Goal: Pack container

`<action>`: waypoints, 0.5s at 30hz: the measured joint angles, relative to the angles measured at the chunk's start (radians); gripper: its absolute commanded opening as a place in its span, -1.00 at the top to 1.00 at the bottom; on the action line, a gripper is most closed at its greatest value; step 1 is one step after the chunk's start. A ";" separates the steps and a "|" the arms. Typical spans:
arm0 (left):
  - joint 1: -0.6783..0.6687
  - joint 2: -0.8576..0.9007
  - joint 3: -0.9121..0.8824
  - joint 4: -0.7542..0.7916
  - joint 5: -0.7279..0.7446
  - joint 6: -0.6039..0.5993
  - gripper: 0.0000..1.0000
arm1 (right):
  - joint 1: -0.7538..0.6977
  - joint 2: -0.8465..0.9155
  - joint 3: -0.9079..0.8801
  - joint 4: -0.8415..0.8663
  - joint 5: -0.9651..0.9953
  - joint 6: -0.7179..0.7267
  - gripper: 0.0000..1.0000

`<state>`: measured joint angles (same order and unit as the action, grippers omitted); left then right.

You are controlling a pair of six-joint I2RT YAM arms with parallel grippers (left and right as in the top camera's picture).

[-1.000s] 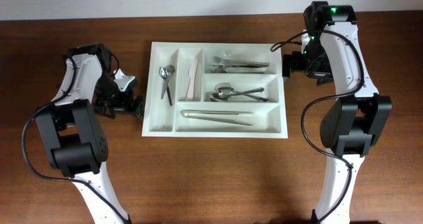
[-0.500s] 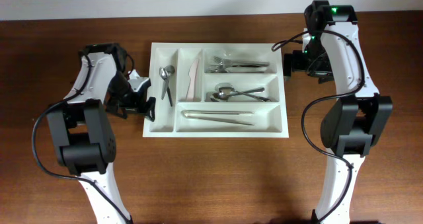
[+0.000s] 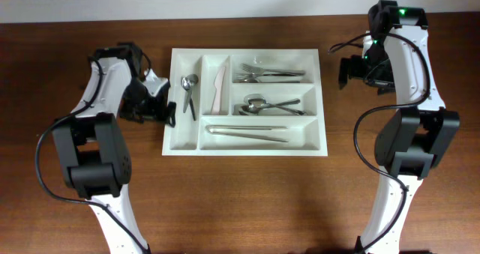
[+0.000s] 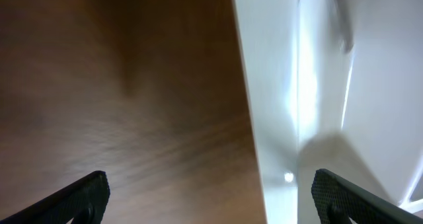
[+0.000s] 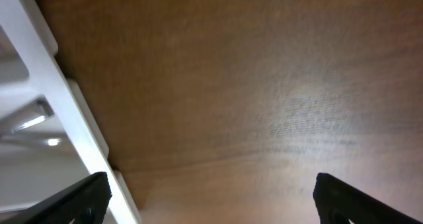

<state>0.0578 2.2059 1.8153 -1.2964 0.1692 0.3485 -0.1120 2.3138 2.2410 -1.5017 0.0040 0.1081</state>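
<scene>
The right gripper [image 3: 346,69], spread, is backing off the large white plastic cutlery tray [image 3: 247,150] lying between the 2 grippers; the left gripper [image 3: 168,110], also spread, is nearing its left rim, packing probably ending

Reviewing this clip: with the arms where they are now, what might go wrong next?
1. The open left end effector straddles the tray's left rim; lowering may clip the wall and shove or tip the tray.
2. A shove might jostle the loosely piled spoons.
The right end effector is apart from the tray, so little risk there.
</scene>
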 measured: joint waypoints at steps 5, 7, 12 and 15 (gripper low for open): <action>0.012 0.000 0.171 0.005 -0.001 -0.004 -0.98 | -0.017 0.000 0.000 0.048 0.000 0.000 -0.97; 0.018 0.000 0.239 0.006 -0.007 -0.016 -0.98 | -0.024 0.000 0.000 0.036 0.000 -0.001 -0.97; 0.064 0.000 0.365 0.007 -0.062 -0.047 -0.98 | -0.043 0.000 0.047 -0.046 0.000 -0.001 -0.97; 0.109 0.000 0.389 0.006 -0.101 -0.056 -0.98 | -0.055 0.000 0.127 -0.109 0.001 -0.003 -0.97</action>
<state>0.1669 2.2059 2.2047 -1.2900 0.0677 0.2928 -0.1665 2.3138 2.3684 -1.6108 0.0048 0.1051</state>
